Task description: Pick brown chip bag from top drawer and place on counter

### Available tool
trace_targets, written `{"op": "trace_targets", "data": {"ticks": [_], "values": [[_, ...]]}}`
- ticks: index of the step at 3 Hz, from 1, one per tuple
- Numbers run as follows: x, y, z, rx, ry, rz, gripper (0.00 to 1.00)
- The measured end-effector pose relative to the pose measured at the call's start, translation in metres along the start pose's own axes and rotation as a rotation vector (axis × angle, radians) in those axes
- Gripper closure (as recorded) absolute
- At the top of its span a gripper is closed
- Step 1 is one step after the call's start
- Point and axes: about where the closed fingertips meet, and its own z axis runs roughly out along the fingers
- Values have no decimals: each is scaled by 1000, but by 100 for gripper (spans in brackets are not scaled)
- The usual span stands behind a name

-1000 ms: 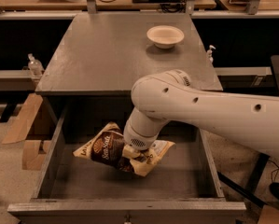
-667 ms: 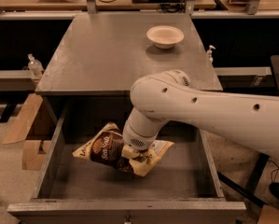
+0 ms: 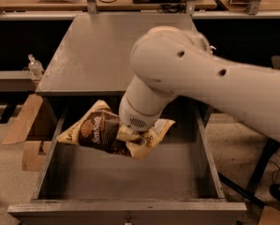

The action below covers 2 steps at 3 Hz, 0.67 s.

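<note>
The brown chip bag (image 3: 98, 131), with a dark brown centre and tan edges, hangs tilted above the open top drawer (image 3: 130, 184), near its back. My gripper (image 3: 130, 135) is at the bag's right part, mostly hidden under the white wrist, and is shut on the bag, holding it off the drawer floor. The grey counter (image 3: 90, 50) lies just behind and above the bag. My big white arm (image 3: 210, 83) reaches in from the right and covers the counter's right side.
A light wooden workbench (image 3: 121, 1) with cables runs along the back. A small bottle (image 3: 35, 65) stands on a low shelf at left. Cardboard pieces (image 3: 22, 123) lean beside the cabinet on the left. The drawer's front rail (image 3: 125, 207) is near the bottom edge.
The bag has come up off the drawer floor in my gripper. The arm has risen and now hides the cream bowl on the counter. The arm looks closer.
</note>
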Motion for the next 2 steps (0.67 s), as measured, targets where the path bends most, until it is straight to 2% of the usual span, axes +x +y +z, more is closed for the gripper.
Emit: {"op": "trace_targets", "data": {"ticks": [1, 2], "values": [[-34, -14, -75, 86, 16, -24, 100], [-70, -38, -129, 162, 59, -46, 100]]}}
